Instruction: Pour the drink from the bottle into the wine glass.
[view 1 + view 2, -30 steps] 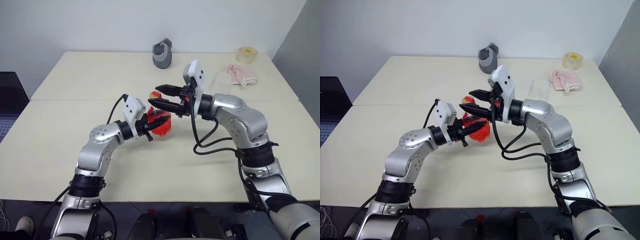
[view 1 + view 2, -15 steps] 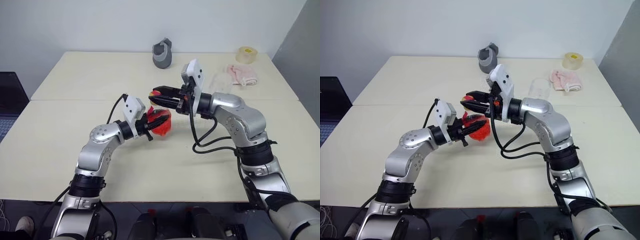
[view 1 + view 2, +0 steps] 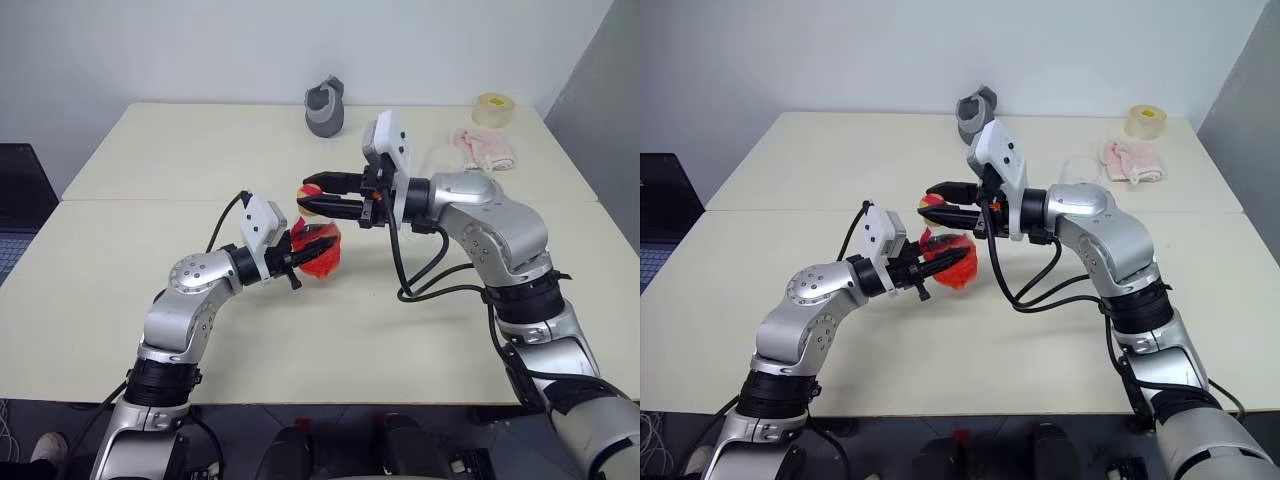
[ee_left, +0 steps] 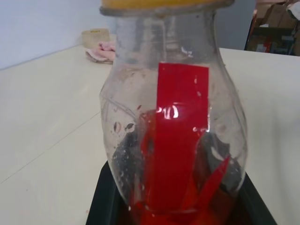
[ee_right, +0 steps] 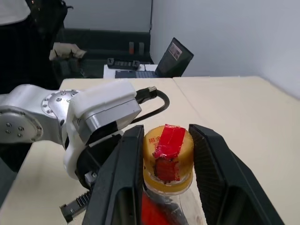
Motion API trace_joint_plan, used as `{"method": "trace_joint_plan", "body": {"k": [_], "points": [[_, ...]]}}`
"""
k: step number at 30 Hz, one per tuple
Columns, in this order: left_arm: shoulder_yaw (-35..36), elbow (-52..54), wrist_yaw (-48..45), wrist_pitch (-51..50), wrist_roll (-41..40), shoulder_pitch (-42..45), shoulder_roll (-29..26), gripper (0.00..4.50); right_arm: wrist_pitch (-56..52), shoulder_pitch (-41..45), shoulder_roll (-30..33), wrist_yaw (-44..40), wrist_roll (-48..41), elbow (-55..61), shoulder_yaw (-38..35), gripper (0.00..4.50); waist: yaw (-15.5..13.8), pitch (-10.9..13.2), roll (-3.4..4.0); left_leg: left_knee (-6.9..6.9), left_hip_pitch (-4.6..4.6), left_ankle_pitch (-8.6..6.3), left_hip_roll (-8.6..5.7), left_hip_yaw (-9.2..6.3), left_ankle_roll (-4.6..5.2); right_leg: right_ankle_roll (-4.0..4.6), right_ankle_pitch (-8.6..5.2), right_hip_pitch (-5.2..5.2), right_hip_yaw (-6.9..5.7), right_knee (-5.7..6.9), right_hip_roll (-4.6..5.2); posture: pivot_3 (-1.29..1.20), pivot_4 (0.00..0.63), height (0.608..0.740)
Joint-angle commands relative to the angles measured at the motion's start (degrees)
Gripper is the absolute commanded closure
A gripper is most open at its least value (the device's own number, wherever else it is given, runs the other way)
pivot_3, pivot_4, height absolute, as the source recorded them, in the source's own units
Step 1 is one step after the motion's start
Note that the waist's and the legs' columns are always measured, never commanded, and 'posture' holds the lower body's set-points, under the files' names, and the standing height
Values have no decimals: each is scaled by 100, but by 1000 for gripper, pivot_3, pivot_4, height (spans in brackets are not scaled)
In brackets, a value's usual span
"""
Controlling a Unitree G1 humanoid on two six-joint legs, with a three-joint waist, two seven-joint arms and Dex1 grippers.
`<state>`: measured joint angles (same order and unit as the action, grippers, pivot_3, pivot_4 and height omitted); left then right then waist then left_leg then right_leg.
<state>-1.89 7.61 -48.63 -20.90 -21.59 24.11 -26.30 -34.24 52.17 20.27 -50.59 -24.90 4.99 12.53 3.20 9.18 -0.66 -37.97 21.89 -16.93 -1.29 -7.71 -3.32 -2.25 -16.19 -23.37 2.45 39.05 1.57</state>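
My left gripper (image 3: 306, 247) is shut on the round body of the small clear bottle (image 3: 318, 250), holding it upright just above the table. The red drink (image 4: 187, 197) lies in the bottle's lower part, behind a red mark. Level from the right, my right gripper (image 5: 168, 154) is shut on the bottle's yellow cap (image 3: 311, 194), with one black finger (image 5: 123, 178) on each side of it. The clear wine glass (image 3: 1072, 166) stands at the back right, partly hidden behind my right arm.
A grey pouch-like object (image 3: 325, 105) sits at the table's far edge. A tape roll (image 3: 490, 108) and a pink cloth (image 3: 485, 148) lie at the back right. A dark laptop (image 3: 15, 200) stands beyond the table's left edge.
My right gripper's fingers, wide apart around the cap a second ago, have closed onto it, and the wrist has rolled. The left gripper and the bottle have kept their place.
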Motion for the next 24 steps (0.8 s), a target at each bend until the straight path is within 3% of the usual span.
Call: {"method": "trace_joint_plan", "body": {"k": [1, 11, 16, 18, 21, 24], "points": [[68, 149, -131, 38, -82, -88, -136, 3476, -326, 186, 158, 113, -398, 325, -654, 3309, -1, 0, 0, 0, 0, 0, 0, 0, 0, 0, 0, 0, 0, 0, 0, 0, 150, 740], [51, 113, -241, 51, -97, -32, -156, 3476, -2265, 466, 249, 407, -1906, 360, -1538, 3309, -18, 0, 1, 1, 1, -2, 1, -2, 4, 0, 0, 0, -1, 0, 2, 0, 150, 740], [135, 286, -192, -19, -145, -184, -222, 3476, -2661, -774, 876, 724, -2072, 1511, -1744, 3309, -78, 0, 0, 1, 7, -4, 1, -3, 8, 0, 0, 2, -5, -6, 6, 0, 150, 740], [149, 359, -128, -42, -147, -264, -213, 3476, -2326, -1644, 1153, 872, -1702, 2166, -1643, 3309, -120, 0, -1, -1, 7, -6, 1, -2, 12, -1, -1, 6, -4, -7, 10, 0, 150, 740], [140, 488, -47, -86, -166, -391, -182, 3476, -2263, -2572, 999, 1660, -1496, 2785, -1812, 3309, -139, 1, -1, -1, 8, -8, 2, 0, 14, -3, -2, 6, -3, -5, 14, 0, 150, 740], [77, 620, 33, -151, -217, -473, -119, 3476, -1606, -3443, 867, 2438, -607, 2969, -1722, 3309, -118, 1, 0, -4, 0, -7, 1, 10, 16, -4, -1, 6, 5, 4, 12, 0, 150, 740]]}}
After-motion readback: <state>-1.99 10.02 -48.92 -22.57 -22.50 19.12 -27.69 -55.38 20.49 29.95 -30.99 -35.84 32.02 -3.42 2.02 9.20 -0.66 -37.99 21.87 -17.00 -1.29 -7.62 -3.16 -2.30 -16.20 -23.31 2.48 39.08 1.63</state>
